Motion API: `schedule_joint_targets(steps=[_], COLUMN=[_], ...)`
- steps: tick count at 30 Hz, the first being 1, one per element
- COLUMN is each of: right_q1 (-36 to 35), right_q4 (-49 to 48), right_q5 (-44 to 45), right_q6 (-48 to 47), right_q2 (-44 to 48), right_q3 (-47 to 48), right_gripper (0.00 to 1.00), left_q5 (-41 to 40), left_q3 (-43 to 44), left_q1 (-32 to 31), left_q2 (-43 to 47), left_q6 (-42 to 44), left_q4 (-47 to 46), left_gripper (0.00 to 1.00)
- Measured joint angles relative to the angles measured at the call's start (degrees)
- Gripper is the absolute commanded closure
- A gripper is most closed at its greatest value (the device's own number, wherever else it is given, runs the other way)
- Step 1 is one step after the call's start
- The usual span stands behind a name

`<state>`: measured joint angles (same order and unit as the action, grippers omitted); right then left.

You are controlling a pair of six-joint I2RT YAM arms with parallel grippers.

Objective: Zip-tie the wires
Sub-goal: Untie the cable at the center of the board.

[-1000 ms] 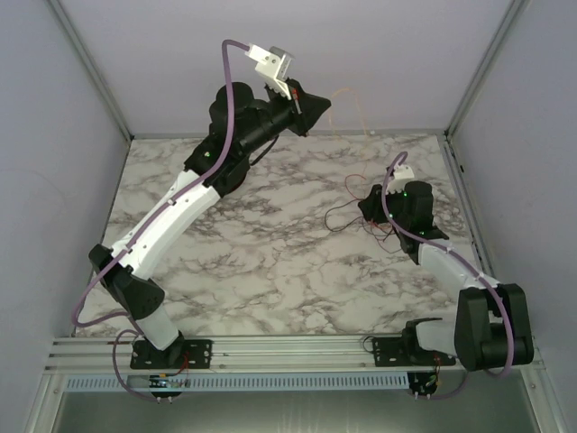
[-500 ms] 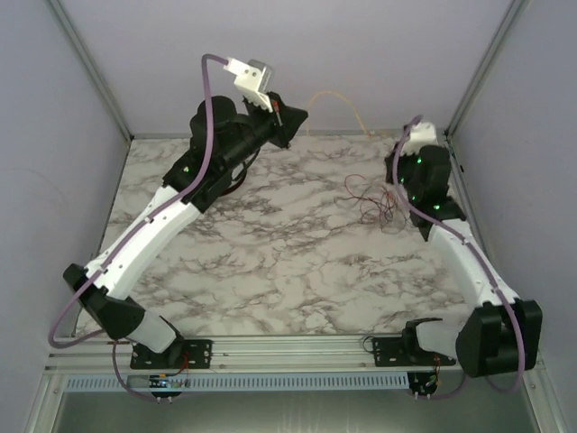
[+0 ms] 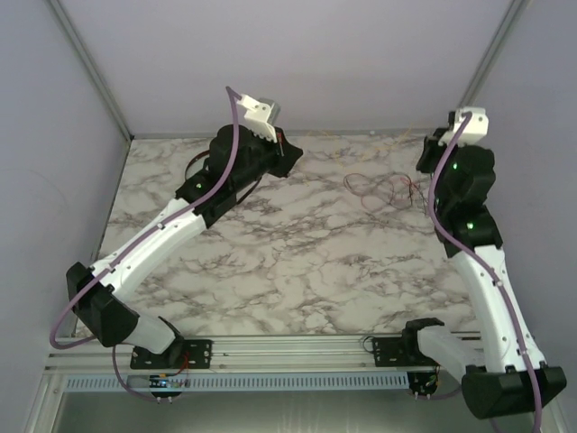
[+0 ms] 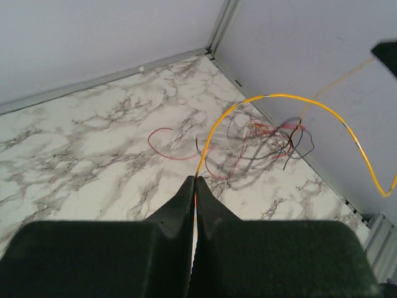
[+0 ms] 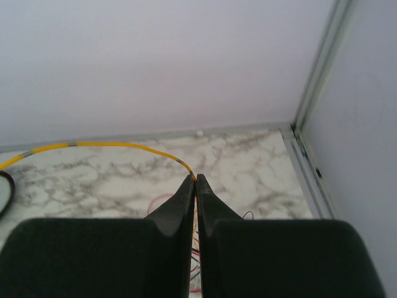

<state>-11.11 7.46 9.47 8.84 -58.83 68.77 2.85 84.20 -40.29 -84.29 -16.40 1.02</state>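
1. Looking from above, you can barely make out the thin yellow plastic strip [image 4: 279, 96]. Only the wrist views show it clearly, arching through the air.
2. Your left claw [image 4: 195, 179] is pinched together on one end of that strip. Your right claw [image 5: 195, 178] is pinched on the other, and its fingers hide most of what lies below.
3. A dark curved rim [image 5: 5, 192] is cut off at the right wrist view's left edge, so you cannot identify it.
4. The loose tangle of hair-thin dark red and black wires [image 3: 386, 189] hangs at least partly lifted above the white marble-patterned counter [image 3: 270, 262], near its far right corner.
5. Individual strands blur together. The tangle's long axis runs left to right, parallel to the back wall.
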Motion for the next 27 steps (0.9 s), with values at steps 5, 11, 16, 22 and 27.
schedule_joint_targets(steps=[5, 11, 16, 22, 27], right_q1=[-0.02, -0.02, -0.02, -0.02, -0.09], right_q4=[3.34, 8.55, 11.47, 17.94, 22.32], right_q5=[3.89, 11.28, 14.99, 16.41, 13.86], right_q6=[1.18, -0.39, -2.56, -7.02, -9.81], right_q2=[7.54, 11.21, 12.85, 11.02, 5.38], right_q3=[-8.83, -6.43, -0.46, 11.28, 28.65], right_gripper=[1.0, 1.0, 1.0, 1.0, 1.0], left_q5=[-0.37, -0.92, -1.36, 0.13, 4.22], left_q3=[-1.36, -4.15, -8.22, -9.88, -6.4], left_q1=[0.63, 1.44, 4.44, 8.59, 8.31], left_q2=[-0.02, -0.02, 0.37, 3.76, 5.68], left_q6=[-1.66, -3.17, -5.22, -6.01, -6.21], left_q4=[-0.63, -0.76, -0.79, -0.26, -2.16], left_gripper=[1.0, 1.0, 1.0, 1.0, 1.0])
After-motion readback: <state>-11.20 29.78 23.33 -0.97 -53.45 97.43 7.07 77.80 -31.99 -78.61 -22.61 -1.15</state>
